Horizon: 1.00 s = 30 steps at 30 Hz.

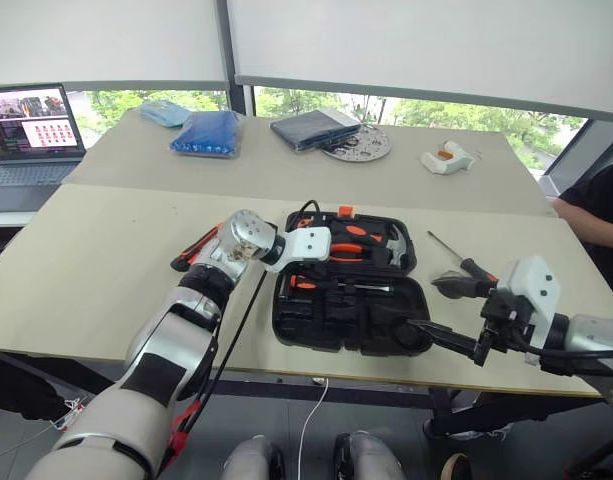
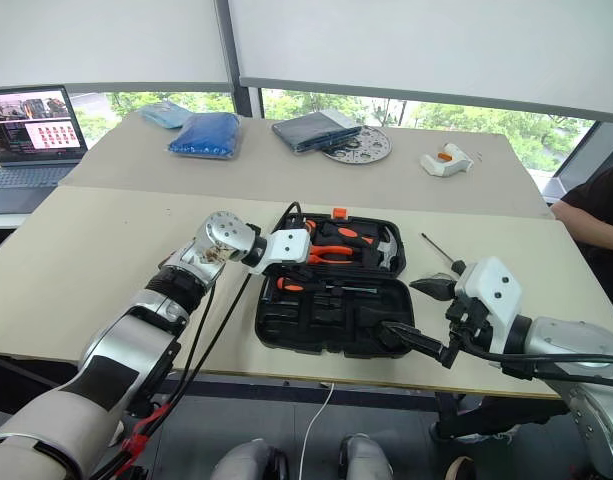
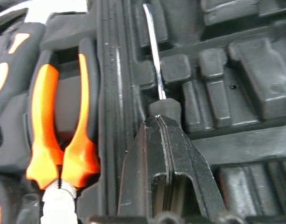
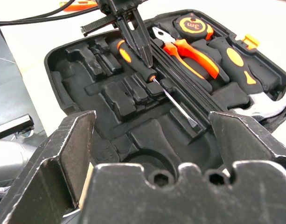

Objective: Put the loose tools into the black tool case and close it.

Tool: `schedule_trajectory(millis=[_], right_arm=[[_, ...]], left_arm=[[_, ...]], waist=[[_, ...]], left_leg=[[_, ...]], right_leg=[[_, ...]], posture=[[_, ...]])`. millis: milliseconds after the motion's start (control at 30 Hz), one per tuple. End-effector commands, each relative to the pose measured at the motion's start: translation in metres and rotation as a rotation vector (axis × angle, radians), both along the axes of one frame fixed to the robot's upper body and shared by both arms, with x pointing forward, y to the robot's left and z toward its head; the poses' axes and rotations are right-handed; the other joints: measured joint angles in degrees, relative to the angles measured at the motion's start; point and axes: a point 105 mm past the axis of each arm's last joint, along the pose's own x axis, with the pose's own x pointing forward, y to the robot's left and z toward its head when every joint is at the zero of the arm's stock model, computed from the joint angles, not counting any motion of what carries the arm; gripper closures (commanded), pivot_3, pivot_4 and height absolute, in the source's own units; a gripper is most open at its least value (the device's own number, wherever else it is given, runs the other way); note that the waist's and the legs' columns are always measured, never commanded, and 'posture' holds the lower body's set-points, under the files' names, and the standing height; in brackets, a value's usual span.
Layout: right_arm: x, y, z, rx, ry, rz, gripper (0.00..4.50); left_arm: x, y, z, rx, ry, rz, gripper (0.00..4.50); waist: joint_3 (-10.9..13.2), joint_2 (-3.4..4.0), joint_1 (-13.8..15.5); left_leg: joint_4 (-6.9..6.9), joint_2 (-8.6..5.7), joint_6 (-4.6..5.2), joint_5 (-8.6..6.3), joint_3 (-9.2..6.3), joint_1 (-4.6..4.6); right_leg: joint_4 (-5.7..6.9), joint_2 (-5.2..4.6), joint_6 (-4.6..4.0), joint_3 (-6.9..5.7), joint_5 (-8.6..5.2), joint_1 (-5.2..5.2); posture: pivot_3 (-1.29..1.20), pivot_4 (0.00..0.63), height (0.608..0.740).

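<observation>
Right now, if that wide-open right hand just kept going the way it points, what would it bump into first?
Probably the near wall of the black tool case: the right gripper points into its open moulded tray, though depth is hard to judge.

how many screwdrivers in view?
2. One screwdriver in the black tool case at the left gripper tip; second screwdriver on the table right of it. Others may hide behind the left arm.
</observation>
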Motion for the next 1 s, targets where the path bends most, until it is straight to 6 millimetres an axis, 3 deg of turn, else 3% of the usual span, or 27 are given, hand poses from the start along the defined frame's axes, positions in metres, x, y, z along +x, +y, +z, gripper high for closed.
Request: schedule_trajectory(millis=[33,133,300,400,500,600,800,1000], right_arm=[[-0.004,-0.013,0.014,-0.006,-0.055,-0.074,0.0],[-0.01,-0.034,0.015,-0.023,-0.035,-0.175,0.0],[-0.029,-0.075,0.015,-0.036,0.003,-0.362,0.0],[-0.033,-0.101,0.013,-0.061,0.016,-0.485,0.0],[-0.025,-0.112,0.013,-0.093,0.006,-0.535,0.0],[-0.009,-0.116,0.013,-0.131,0.0,-0.55,0.0],[0.054,-0.12,0.016,-0.235,0.023,-0.547,0.0],[0.108,-0.129,0.004,-0.374,0.143,-0.577,0.0]], left_arm=[[0.001,0.007,0.017,-0.108,0.068,0.025,4.48],[-0.008,0.017,0.059,-0.321,0.193,0.004,3.8],[-0.034,0.046,0.11,-0.547,0.292,-0.029,1.94],[-0.057,0.06,0.116,-0.555,0.315,-0.037,1.01],[-0.073,0.065,0.111,-0.519,0.322,-0.035,0.01],[-0.079,0.064,0.109,-0.512,0.34,-0.034,0.01],[-0.089,0.059,0.103,-0.477,0.326,-0.06,0.01],[-0.092,0.055,0.102,-0.484,0.301,-0.062,0.01]], waist=[[0.0,0.0,-0.04],[0.0,0.0,-0.26],[-0.02,0.09,-0.39],[-0.09,0.21,-0.39],[-0.1,0.23,-0.42],[-0.07,0.28,-0.35],[-0.07,0.41,-1.08],[-0.03,0.52,-1.71]], left_leg=[[0.0,0.0,0.0,0.0,0.0,-0.01],[0.0,0.01,-0.01,0.01,0.0,-0.07],[0.01,0.02,-0.09,0.06,0.01,-0.09],[0.0,0.01,-0.09,0.05,0.0,0.07],[0.01,0.0,-0.1,0.05,0.01,0.18],[0.01,-0.03,-0.13,0.05,0.01,0.2],[-0.02,-0.04,-0.27,0.17,0.02,0.32],[-0.12,0.02,-0.44,0.33,0.03,0.23]], right_leg=[[0.0,0.0,0.01,0.0,0.01,-0.01],[0.03,0.02,0.01,0.0,0.0,-0.08],[0.1,0.09,-0.04,0.02,0.02,-0.13],[0.08,0.07,0.09,0.07,-0.06,0.04],[0.06,0.06,0.15,0.17,-0.09,0.15],[0.09,0.0,0.2,0.19,-0.01,0.14],[0.11,0.01,-0.01,0.35,0.06,0.13],[0.17,0.24,-0.24,0.52,-0.06,0.0]], posture=[[0.0,0.15,0.718],[0.0,0.15,0.718],[0.0,0.15,0.718],[0.0,0.15,0.718],[0.0,0.15,0.718],[0.0,0.15,0.718],[0.0,0.15,0.718],[0.0,0.15,0.718]])
